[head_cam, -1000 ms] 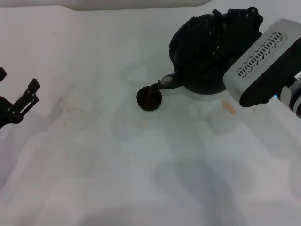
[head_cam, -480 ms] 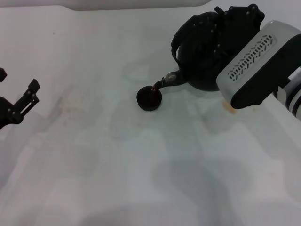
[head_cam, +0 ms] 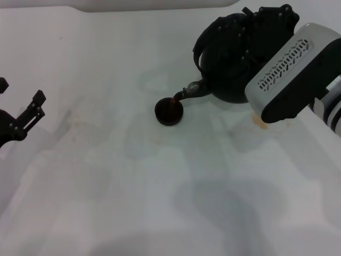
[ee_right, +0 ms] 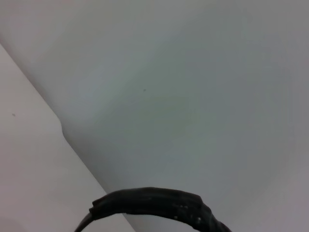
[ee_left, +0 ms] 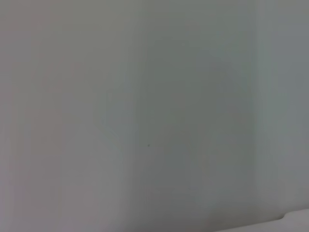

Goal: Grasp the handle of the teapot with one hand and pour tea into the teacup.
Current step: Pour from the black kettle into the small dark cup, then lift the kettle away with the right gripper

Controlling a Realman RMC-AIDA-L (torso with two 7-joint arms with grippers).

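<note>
The matte black teapot (head_cam: 226,74) hangs tilted at the upper right in the head view, its short spout (head_cam: 189,90) pointing down and left. A thin brown stream of tea runs from the spout into the small dark teacup (head_cam: 169,112), which stands on the white table. My right gripper (head_cam: 261,29) is shut on the handle (head_cam: 199,52) over the teapot's top; its fingers are mostly lost against the black pot. The right wrist view shows only an arc of the handle (ee_right: 154,202). My left gripper (head_cam: 21,104) rests open at the far left, holding nothing.
The white table (head_cam: 133,186) carries faint stains and a small orange mark (head_cam: 261,124) just below the teapot. A raised white edge (head_cam: 160,4) runs along the back. The left wrist view shows only a plain pale surface.
The right arm has tipped the teapot further toward the cup, and tea now streams from the spout. The teacup and left arm have not moved.
</note>
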